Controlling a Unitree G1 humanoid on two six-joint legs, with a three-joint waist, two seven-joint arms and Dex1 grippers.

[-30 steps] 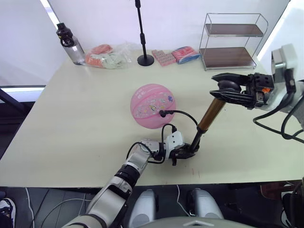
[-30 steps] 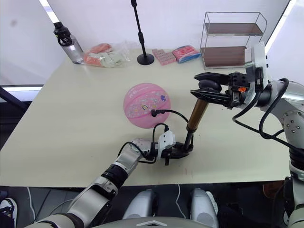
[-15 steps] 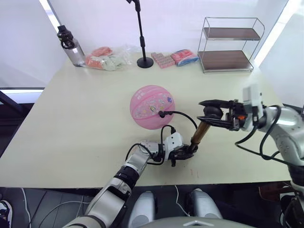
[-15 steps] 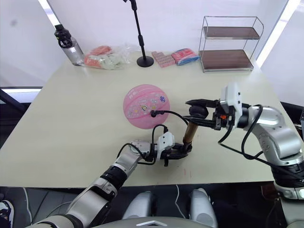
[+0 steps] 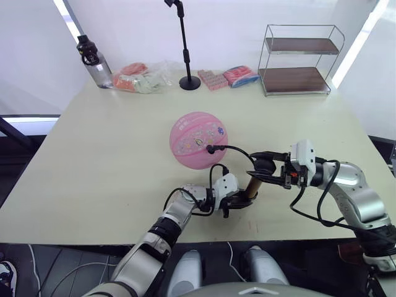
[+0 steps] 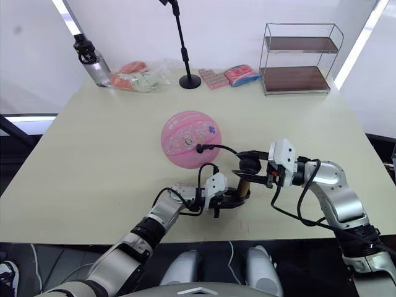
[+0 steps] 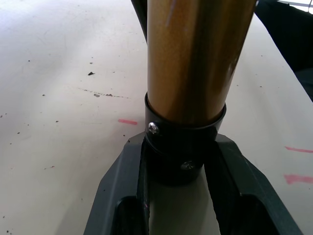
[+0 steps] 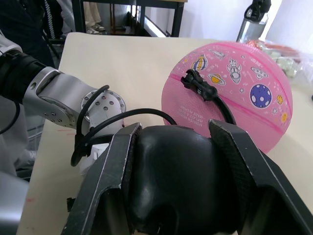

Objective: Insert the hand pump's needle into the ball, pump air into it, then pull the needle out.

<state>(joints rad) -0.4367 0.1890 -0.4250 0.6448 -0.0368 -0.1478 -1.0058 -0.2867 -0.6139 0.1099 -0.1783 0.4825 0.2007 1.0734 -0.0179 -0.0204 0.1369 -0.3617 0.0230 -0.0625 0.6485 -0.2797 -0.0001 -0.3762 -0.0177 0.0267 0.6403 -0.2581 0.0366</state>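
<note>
Left eye view: the cream table (image 5: 93, 161) carries everything. A two-tier wire shelf (image 5: 297, 59) stands at the far right corner; a water bottle (image 5: 90, 59) at the far left corner, with pink packets (image 5: 139, 75) and a black stand base (image 5: 189, 80) between them along the far edge. The ball (image 5: 198, 140), pink and round with stickers facing up, sits mid-table, slightly toward the near edge. The hand pump (image 5: 252, 184) stands tilted near the near edge, beside the ball, base on the table. Its base cap is pinched between the fingers of the left gripper (image 7: 178, 196), seen clearly in the left wrist view. The T-handle is clamped in the right gripper (image 8: 183, 147), fingers pressed on both sides, low over the barrel, so little gold barrel shows between the grippers. The thin black hose (image 5: 235, 150) arcs from the pump to the ball. The needle fitting (image 8: 198, 85) is seated against the ball's surface; the pin itself cannot be seen.
</note>
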